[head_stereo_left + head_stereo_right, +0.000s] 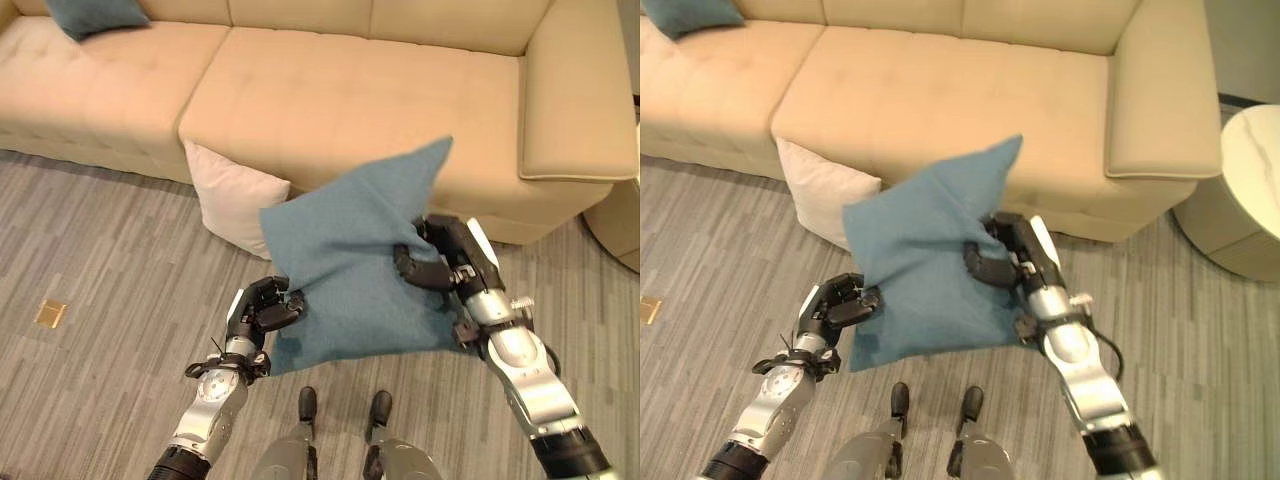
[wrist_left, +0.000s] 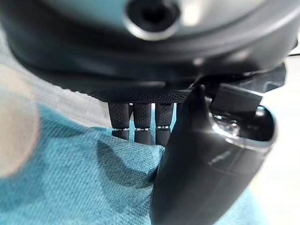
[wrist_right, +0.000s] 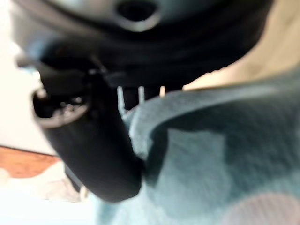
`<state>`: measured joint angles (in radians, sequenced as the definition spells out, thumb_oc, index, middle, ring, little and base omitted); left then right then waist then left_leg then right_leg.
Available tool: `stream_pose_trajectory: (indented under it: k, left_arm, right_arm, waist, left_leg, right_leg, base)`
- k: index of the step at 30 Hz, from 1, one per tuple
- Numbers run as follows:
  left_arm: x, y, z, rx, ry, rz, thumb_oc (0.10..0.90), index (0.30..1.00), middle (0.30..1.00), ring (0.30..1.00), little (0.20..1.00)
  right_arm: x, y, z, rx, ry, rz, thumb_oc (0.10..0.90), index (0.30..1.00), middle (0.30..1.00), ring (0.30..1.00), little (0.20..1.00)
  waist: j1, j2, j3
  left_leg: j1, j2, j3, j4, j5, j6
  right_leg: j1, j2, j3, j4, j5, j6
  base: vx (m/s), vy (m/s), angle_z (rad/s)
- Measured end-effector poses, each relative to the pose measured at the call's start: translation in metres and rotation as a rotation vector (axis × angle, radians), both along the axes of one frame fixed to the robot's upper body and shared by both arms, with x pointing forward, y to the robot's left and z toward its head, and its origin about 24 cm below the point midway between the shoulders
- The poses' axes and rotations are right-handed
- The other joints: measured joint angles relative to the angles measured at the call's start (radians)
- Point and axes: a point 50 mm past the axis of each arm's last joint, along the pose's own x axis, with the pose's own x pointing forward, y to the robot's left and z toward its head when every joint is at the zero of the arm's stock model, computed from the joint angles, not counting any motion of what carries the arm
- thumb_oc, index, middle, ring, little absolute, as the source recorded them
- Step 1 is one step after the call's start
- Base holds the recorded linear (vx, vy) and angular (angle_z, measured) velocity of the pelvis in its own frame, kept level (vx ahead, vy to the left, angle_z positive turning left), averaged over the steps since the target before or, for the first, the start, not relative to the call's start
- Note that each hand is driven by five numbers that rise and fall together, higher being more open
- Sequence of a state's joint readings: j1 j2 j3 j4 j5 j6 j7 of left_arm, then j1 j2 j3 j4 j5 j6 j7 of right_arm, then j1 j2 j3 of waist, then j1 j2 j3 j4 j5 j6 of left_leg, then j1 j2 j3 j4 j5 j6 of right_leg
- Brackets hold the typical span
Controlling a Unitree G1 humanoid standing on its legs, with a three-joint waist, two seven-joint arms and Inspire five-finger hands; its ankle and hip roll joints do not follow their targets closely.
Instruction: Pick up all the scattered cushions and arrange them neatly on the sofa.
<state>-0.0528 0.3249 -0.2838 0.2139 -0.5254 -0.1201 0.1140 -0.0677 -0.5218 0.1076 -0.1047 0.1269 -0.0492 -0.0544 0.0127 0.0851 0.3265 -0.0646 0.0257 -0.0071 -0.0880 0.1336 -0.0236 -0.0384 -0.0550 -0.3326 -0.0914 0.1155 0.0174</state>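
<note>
Gripping the teal cushion [image 1: 355,265] from both sides above the floor [image 1: 90,250]: left hand [image 1: 262,308] curling fingers round its lower left edge, right hand [image 1: 440,258] pinching its right edge. Just behind, leaning against the sofa's front edge on the floor, a white cushion [image 1: 232,195]. Farther, lying at the far left corner of the beige sofa [image 1: 330,100], another teal cushion [image 1: 95,15]. Standing beside the sofa's right end, a round side table [image 1: 1245,190].
</note>
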Motion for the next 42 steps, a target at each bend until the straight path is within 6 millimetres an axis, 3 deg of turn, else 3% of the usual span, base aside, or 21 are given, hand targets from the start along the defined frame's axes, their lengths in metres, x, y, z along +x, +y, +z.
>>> stream_pose_trajectory:
  k: [4, 8, 12, 15, 17, 18, 19, 21, 23, 25, 27, 29, 31, 32, 35, 37, 38, 40, 41, 42]
  left_arm:
    - [-0.005, -0.002, -0.007, 0.013, 0.035, -0.014, 0.4, 0.3, 0.3, 0.3, 0.3]
    - [-0.009, -0.003, -0.011, 0.019, 0.053, -0.018, 0.4, 0.3, 0.3, 0.3, 0.3]
    - [-0.014, -0.001, -0.015, 0.02, 0.07, -0.013, 0.4, 0.3, 0.3, 0.3, 0.3]
    - [-0.015, -0.003, -0.016, 0.032, 0.07, -0.019, 0.4, 0.3, 0.3, 0.3, 0.3]
    - [-0.015, -0.002, -0.016, 0.035, 0.07, -0.022, 0.4, 0.3, 0.3, 0.3, 0.3]
    - [-0.015, -0.003, -0.016, 0.034, 0.071, -0.021, 0.4, 0.3, 0.3, 0.3, 0.3]
    - [-0.016, -0.002, -0.017, 0.038, 0.074, -0.021, 0.4, 0.3, 0.3, 0.3, 0.3]
    - [-0.016, 0.001, -0.017, 0.05, 0.076, -0.016, 0.4, 0.3, 0.3, 0.3, 0.3]
    - [-0.015, 0.008, -0.014, 0.075, 0.068, -0.01, 0.4, 0.3, 0.3, 0.3, 0.3]
    - [-0.015, 0.013, -0.012, 0.094, 0.064, -0.002, 0.4, 0.3, 0.3, 0.3, 0.3]
    - [-0.016, 0.018, -0.012, 0.106, 0.066, 0.008, 0.4, 0.3, 0.3, 0.3, 0.3]
    - [-0.017, 0.024, -0.009, 0.121, 0.059, 0.016, 0.4, 0.3, 0.3, 0.3, 0.3]
    - [-0.019, 0.028, -0.01, 0.13, 0.065, 0.024, 0.4, 0.3, 0.3, 0.3, 0.3]
    - [-0.022, 0.029, -0.013, 0.124, 0.076, 0.034, 0.4, 0.3, 0.3, 0.3, 0.3]
    - [-0.023, 0.029, -0.013, 0.127, 0.078, 0.034, 0.4, 0.3, 0.3, 0.3, 0.3]
    - [-0.024, 0.027, -0.016, 0.108, 0.086, 0.044, 0.4, 0.3, 0.3, 0.3, 0.3]
    - [-0.025, 0.028, -0.017, 0.11, 0.091, 0.043, 0.4, 0.3, 0.3, 0.3, 0.3]
    - [-0.027, 0.025, -0.019, 0.096, 0.1, 0.04, 0.4, 0.3, 0.3, 0.3, 0.3]
    - [-0.027, 0.025, -0.019, 0.096, 0.1, 0.04, 0.4, 0.3, 0.3, 0.3, 0.3]
    - [-0.033, 0.018, -0.027, 0.069, 0.129, 0.034, 0.4, 0.3, 0.3, 0.3, 0.3]
  right_arm:
    - [-0.005, -0.002, -0.016, 0.016, 0.049, -0.035, 0.4, 0.3, 0.3, 0.3, 0.3]
    - [-0.004, -0.004, -0.023, 0.012, 0.073, -0.046, 0.4, 0.3, 0.3, 0.3, 0.3]
    - [-0.005, -0.001, -0.025, -0.004, 0.078, -0.042, 0.4, 0.3, 0.3, 0.3, 0.3]
    - [-0.006, -0.002, -0.027, -0.002, 0.081, -0.052, 0.4, 0.3, 0.3, 0.3, 0.3]
    - [-0.006, 0.001, -0.032, 0.028, 0.09, -0.074, 0.4, 0.3, 0.3, 0.3, 0.3]
    - [-0.006, 0.001, -0.033, 0.03, 0.091, -0.076, 0.4, 0.3, 0.3, 0.3, 0.3]
    - [-0.007, 0.002, -0.034, 0.039, 0.097, -0.079, 0.4, 0.3, 0.3, 0.3, 0.3]
    - [-0.009, 0.005, -0.038, 0.06, 0.106, -0.082, 0.4, 0.3, 0.3, 0.3, 0.3]
    - [-0.01, 0.01, -0.041, 0.079, 0.115, -0.075, 0.4, 0.3, 0.3, 0.3, 0.3]
    - [-0.01, 0.015, -0.043, 0.089, 0.12, -0.065, 0.4, 0.3, 0.3, 0.3, 0.3]
    - [-0.01, 0.02, -0.045, 0.081, 0.126, -0.047, 0.4, 0.3, 0.3, 0.3, 0.3]
    - [-0.008, 0.024, -0.044, 0.083, 0.12, -0.035, 0.4, 0.3, 0.3, 0.3, 0.3]
    - [-0.008, 0.027, -0.045, 0.098, 0.122, -0.031, 0.4, 0.3, 0.3, 0.3, 0.3]
    - [-0.009, 0.03, -0.046, 0.103, 0.127, -0.021, 0.4, 0.3, 0.3, 0.3, 0.3]
    - [-0.009, 0.03, -0.047, 0.099, 0.132, -0.016, 0.4, 0.3, 0.3, 0.3, 0.3]
    - [-0.01, 0.03, -0.048, 0.092, 0.139, -0.009, 0.4, 0.3, 0.3, 0.3, 0.3]
    - [-0.01, 0.028, -0.049, 0.083, 0.146, -0.011, 0.4, 0.3, 0.3, 0.3, 0.3]
    - [-0.012, 0.025, -0.051, 0.069, 0.153, -0.018, 0.4, 0.3, 0.3, 0.3, 0.3]
    - [-0.012, 0.025, -0.051, 0.069, 0.153, -0.018, 0.4, 0.3, 0.3, 0.3, 0.3]
    - [-0.016, 0.02, -0.055, 0.056, 0.173, -0.03, 0.4, 0.3, 0.3, 0.3, 0.3]
  waist:
    - [0.006, -0.001, -0.002]
    - [0.021, -0.005, -0.003]
    - [0.027, -0.02, -0.017]
    - [0.027, -0.033, -0.037]
    - [0.037, -0.056, -0.051]
    - [0.047, -0.057, -0.053]
    - [0.053, -0.061, -0.056]
    - [0.05, -0.075, -0.067]
    - [0.048, -0.095, -0.077]
    - [0.064, -0.095, -0.077]
    - [0.078, -0.092, -0.078]
    - [0.072, -0.088, -0.079]
    - [0.073, -0.089, -0.08]
    - [0.072, -0.083, -0.083]
    - [0.052, -0.084, -0.084]
    - [0.037, -0.08, -0.086]
    - [0.016, -0.082, -0.087]
    - [-0.004, -0.087, -0.089]
    - [-0.004, -0.087, -0.089]
    - [-0.008, -0.097, -0.102]
  left_leg:
    - [-0.039, 0.0, -0.031, 0.084, -0.016, -0.026]
    - [-0.061, -0.007, -0.03, 0.153, -0.018, -0.029]
    - [-0.086, -0.005, 0.008, 0.205, -0.026, -0.032]
    - [-0.095, 0.004, 0.027, 0.163, -0.024, -0.039]
    - [-0.144, 0.003, 0.03, 0.195, -0.066, -0.046]
    - [-0.149, 0.009, 0.029, 0.173, -0.062, -0.048]
    - [-0.145, 0.009, 0.038, 0.163, -0.05, -0.006]
    - [-0.109, -0.011, 0.06, 0.138, -0.035, 0.032]
    - [-0.092, -0.049, 0.069, 0.137, -0.057, 0.045]
    - [-0.057, -0.069, 0.089, 0.132, -0.075, 0.065]
    - [-0.01, -0.076, 0.114, 0.122, -0.079, 0.074]
    - [0.019, -0.074, 0.126, 0.12, -0.1, 0.093]
    - [0.052, -0.073, 0.141, 0.112, -0.118, 0.115]
    - [0.071, -0.069, 0.162, 0.099, -0.122, 0.117]
    - [0.077, -0.065, 0.174, 0.089, -0.125, 0.111]
    - [0.078, -0.044, 0.187, 0.074, -0.132, 0.101]
    - [0.082, -0.04, 0.187, 0.062, -0.128, 0.089]
    - [0.111, -0.041, 0.186, 0.038, -0.13, 0.068]
    - [0.111, -0.041, 0.186, 0.038, -0.13, 0.068]
    - [0.155, -0.047, 0.17, 0.038, -0.156, 0.026]
  right_leg:
    - [0.01, 0.001, -0.021, 0.004, -0.019, -0.008]
    - [0.02, -0.01, -0.021, 0.018, -0.034, -0.008]
    - [0.033, -0.01, -0.021, 0.022, -0.054, -0.022]
    - [0.024, 0.0, -0.017, 0.034, -0.061, -0.022]
    - [0.012, -0.005, 0.009, 0.042, -0.067, -0.024]
    - [0.007, -0.005, 0.019, 0.055, -0.072, -0.017]
    - [0.008, -0.01, 0.036, 0.07, -0.086, 0.004]
    - [0.001, -0.03, 0.045, 0.104, -0.105, 0.032]
    - [-0.008, -0.078, 0.071, 0.157, -0.135, 0.068]
    - [-0.027, -0.11, 0.097, 0.251, -0.17, 0.091]
    - [-0.079, -0.147, 0.112, 0.43, -0.231, 0.132]
    - [-0.139, -0.17, 0.121, 0.606, -0.227, 0.168]
    - [-0.188, -0.199, 0.103, 0.703, -0.206, 0.17]
    - [-0.194, -0.217, 0.059, 0.687, -0.222, 0.157]
    - [-0.181, -0.209, 0.035, 0.515, -0.203, 0.13]
    - [-0.222, -0.176, 0.041, 0.381, -0.191, 0.125]
    - [-0.236, -0.163, 0.045, 0.273, -0.142, 0.133]
    - [-0.24, -0.165, 0.041, 0.207, -0.082, 0.13]
    - [-0.24, -0.165, 0.041, 0.207, -0.082, 0.13]
    - [-0.207, -0.147, 0.065, 0.174, 0.063, 0.044]
  base:
    - [-0.03, -0.073, 0.18]
    - [0.03, 0.0, 0.01]
    - [0.15, 0.026, 0.04]
    - [0.14, 0.048, -0.02]
    - [0.24, 0.112, -0.21]
    - [0.24, 0.133, -0.46]
    - [0.25, 0.139, -0.38]
    - [0.2, 0.13, -0.15]
    - [0.3, 0.232, -0.02]
    - [0.21, 0.217, -0.16]
    - [0.09, 0.134, -0.14]
    - [0.14, 0.112, -0.07]
    - [0.19, 0.053, -0.31]
    - [0.13, -0.031, -0.44]
    - [0.28, -0.111, -0.28]
    - [0.26, -0.118, -0.35]
    - [0.2, -0.081, 0.01]
    - [0.33, -0.123, 0.11]
    - [0.5, -0.202, 0.08]
    - [0.33, -0.17, 0.02]
